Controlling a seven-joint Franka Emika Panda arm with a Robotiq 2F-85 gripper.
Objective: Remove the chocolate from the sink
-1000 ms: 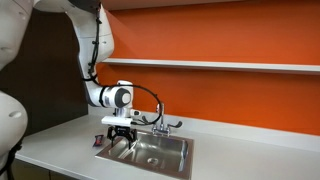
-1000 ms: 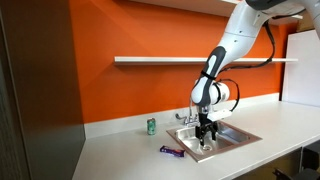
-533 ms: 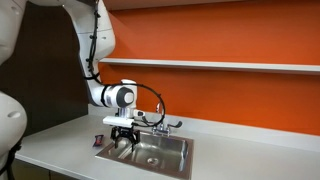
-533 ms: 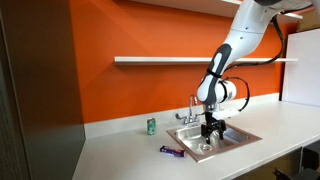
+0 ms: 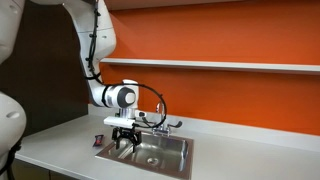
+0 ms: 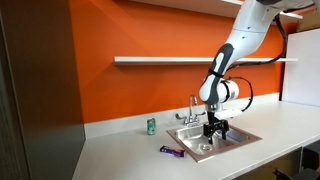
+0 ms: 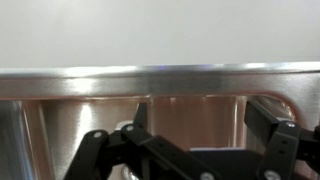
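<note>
The stainless steel sink [image 5: 165,155] is set in the grey counter and shows in both exterior views [image 6: 238,136]. My gripper [image 5: 125,146] hangs over the basin's front side, also in an exterior view [image 6: 214,131]. In the wrist view its fingers [image 7: 205,115] stand wide apart with nothing between them, above the sink's wall [image 7: 190,110]. The chocolate [image 6: 172,151], a small dark reddish-purple piece, lies on the counter outside the sink, and shows in an exterior view [image 5: 98,139] beside the sink's corner.
A chrome two-handled tap [image 5: 160,125] stands behind the basin. A small green can [image 6: 151,126] stands on the counter by the orange wall. A shelf [image 6: 200,60] runs along the wall above. The counter edge is close in front.
My gripper has risen a little and shifted along the sink, away from the chocolate. The chocolate has not moved.
</note>
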